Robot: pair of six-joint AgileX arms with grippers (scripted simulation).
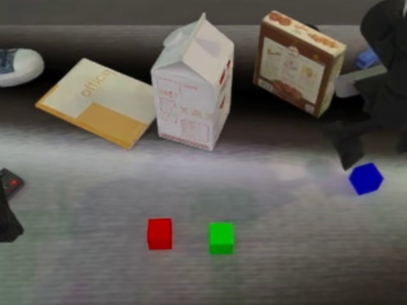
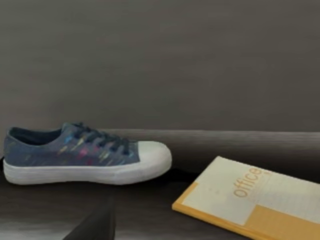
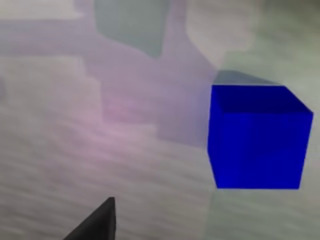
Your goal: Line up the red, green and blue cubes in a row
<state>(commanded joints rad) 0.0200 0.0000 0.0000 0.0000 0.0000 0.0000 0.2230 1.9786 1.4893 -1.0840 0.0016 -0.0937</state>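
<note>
Blue cube (image 1: 365,178) sits alone near the table's right edge, well apart from the red cube (image 1: 159,233) and green cube (image 1: 221,237), which lie side by side toward the front edge with a small gap between them. The right hand (image 1: 350,151) hangs just beside the blue cube, on its far side; whether its fingers are spread or closed cannot be told, and it appears to hold nothing. The likely step is grasping the blue cube. Doing it well means centring the fingers squarely over opposite faces, since the cube sits turned relative to the others, then setting it beside the green one at matching spacing. The left hand (image 1: 7,219) rests parked at the left edge.
</note>
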